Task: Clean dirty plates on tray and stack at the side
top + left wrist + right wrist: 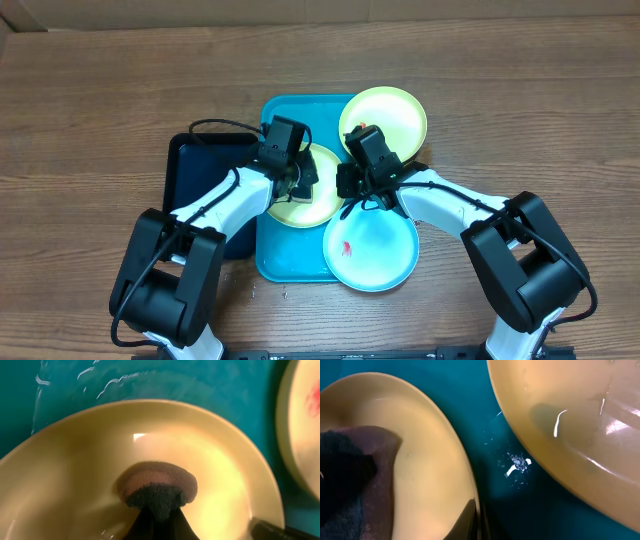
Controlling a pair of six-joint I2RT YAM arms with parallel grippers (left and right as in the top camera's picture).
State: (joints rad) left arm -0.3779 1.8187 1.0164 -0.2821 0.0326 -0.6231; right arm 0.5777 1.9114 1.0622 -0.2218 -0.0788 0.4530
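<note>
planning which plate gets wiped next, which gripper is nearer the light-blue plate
Right. The right gripper sits at the rim of the middle green plate, just beyond the light-blue plate; the left gripper is farther off, pressing a dark cloth on that green plate.

A bright turquoise rectangular plastic tray and a black rectangular tray lie on the brown wood-grain surface. The nearer lime-green round plate and the farther lime-green round plate have pale yellow centres, the farther streaked with a red-orange smear, while the light-blue round plate bears a red smear. My arms are white with black joints; the fuzzy wiping pad is dark blue-grey.
</note>
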